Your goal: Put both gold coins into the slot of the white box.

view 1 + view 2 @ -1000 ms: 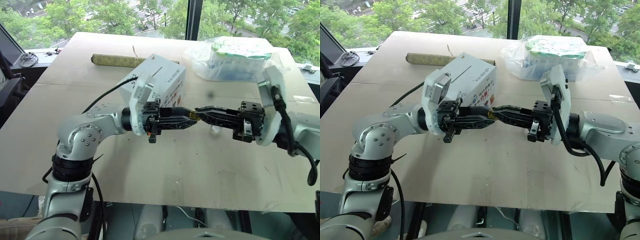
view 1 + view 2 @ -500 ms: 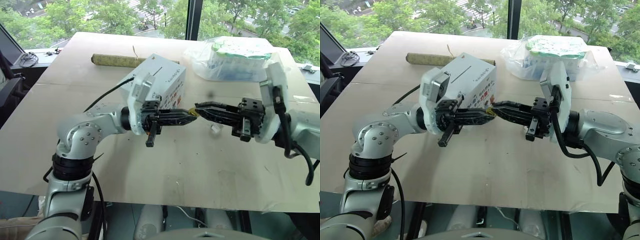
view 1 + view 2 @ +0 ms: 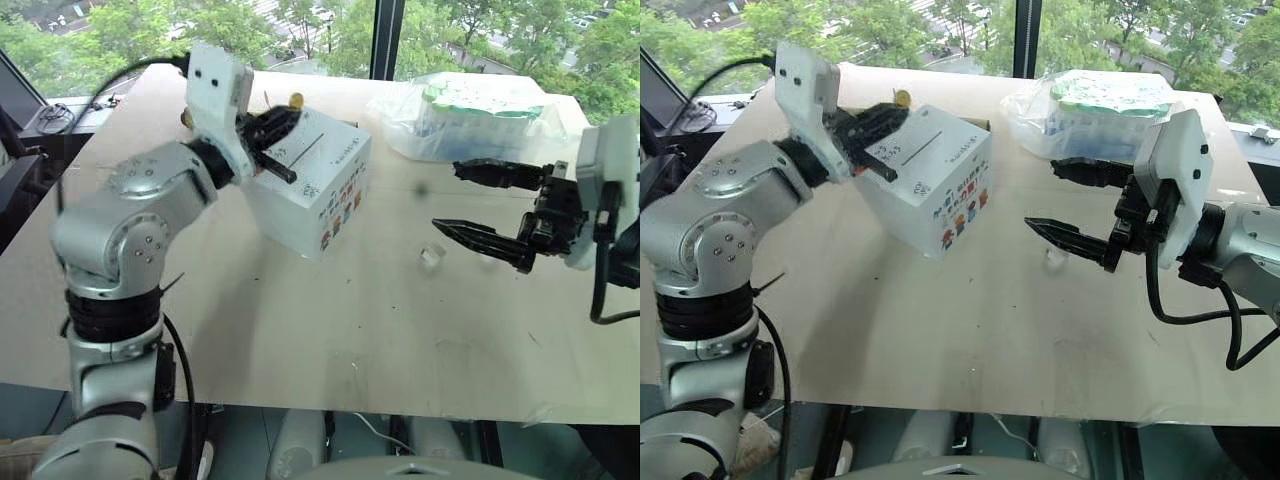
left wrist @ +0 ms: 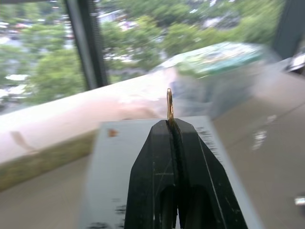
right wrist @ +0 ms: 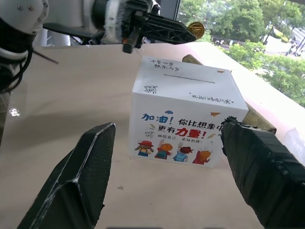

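Left gripper [image 5: 190, 32]: raised above the white box [image 5: 186, 119], fingers clenched on a gold coin [image 5: 195, 29] that juts out past the fingertips.
Coin, from the left wrist: pinched edge-on, most of the disc standing clear above the black fingertips [image 4: 174, 131].
Slot [image 5: 188, 78]: a thin dark line on the box's handwritten top face, below the held coin and apart from it.
White box: on the table [image 3: 330, 330], cartoon figures facing the right gripper.
Right gripper [image 3: 462, 200]: fingers spread wide and holding nothing, well to the right of the box.
Small pale object [image 3: 431, 257]: on the table under the right fingers, possibly a clear plastic block.
Clear plastic bag [image 3: 470, 115]: behind the right gripper, at the far table edge.
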{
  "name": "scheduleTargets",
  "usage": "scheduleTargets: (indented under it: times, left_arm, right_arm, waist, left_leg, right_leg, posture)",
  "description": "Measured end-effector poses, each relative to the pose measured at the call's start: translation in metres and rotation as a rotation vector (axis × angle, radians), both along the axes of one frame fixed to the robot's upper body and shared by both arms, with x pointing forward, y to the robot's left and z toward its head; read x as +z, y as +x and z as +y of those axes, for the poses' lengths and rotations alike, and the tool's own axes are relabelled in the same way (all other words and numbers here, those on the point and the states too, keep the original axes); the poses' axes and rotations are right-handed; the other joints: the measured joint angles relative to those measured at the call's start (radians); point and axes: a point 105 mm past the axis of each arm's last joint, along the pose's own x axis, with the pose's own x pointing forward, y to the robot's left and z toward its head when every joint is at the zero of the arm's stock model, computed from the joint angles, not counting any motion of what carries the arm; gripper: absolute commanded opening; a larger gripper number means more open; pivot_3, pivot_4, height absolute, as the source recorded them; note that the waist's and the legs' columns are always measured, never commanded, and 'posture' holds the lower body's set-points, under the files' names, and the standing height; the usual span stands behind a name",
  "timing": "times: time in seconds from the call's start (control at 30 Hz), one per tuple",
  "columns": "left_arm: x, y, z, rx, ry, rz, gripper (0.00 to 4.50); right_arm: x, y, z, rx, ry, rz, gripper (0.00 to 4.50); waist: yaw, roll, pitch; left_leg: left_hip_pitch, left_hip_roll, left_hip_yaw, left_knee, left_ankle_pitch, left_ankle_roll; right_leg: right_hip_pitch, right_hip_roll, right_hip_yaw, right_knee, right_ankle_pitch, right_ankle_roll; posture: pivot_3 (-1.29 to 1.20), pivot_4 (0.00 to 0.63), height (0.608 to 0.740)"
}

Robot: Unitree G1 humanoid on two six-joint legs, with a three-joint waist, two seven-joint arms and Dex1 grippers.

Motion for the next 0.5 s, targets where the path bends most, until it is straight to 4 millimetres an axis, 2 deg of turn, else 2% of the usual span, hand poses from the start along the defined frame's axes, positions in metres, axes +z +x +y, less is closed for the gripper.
scheduleTargets:
  times: [0.1,0.17,0.27,0.5]
  left_arm:
    - [-0.007,0.007,-0.003,0.005,0.018,0.071,0.0]
    - [-0.025,0.012,-0.004,0.0,0.006,0.183,0.0]
    - [-0.04,0.013,-0.006,-0.002,0.015,0.276,0.0]
    - [-0.039,0.013,-0.008,0.017,0.038,0.312,0.0]
  right_arm:
    - [-0.002,-0.003,0.001,0.039,-0.005,0.001,3.8]
    - [-0.004,-0.006,0.0,0.057,-0.013,0.004,3.8]
    - [-0.004,-0.006,-0.003,0.048,-0.022,-0.009,3.8]
    - [-0.007,-0.006,-0.006,0.022,-0.044,-0.023,3.8]
  waist:
    - [0.005,0.0,0.0]
    - [0.003,0.0,0.0]
    - [0.0,0.0,0.001]
    - [0.0,0.0,0.0]
  left_leg:
    - [0.0,0.0,0.0,0.0,0.0,0.0]
    - [-0.001,0.0,0.0,0.0,0.0,0.0]
    - [-0.001,0.0,0.0,0.001,0.0,0.0]
    - [0.0,0.0,0.0,0.001,0.0,0.0]
  right_leg:
    - [0.0,0.0,0.0,0.0,0.0,0.0]
    - [0.0,0.0,0.0,0.0,0.0,0.0]
    - [-0.001,0.0,-0.001,0.0,0.0,0.0]
    - [0.0,0.0,0.0,0.0,0.0,0.0]
  posture:
    - [0.0,0.15,0.74]
    - [0.0,0.15,0.74]
    - [0.0,0.15,0.74]
    - [0.0,0.15,0.74]
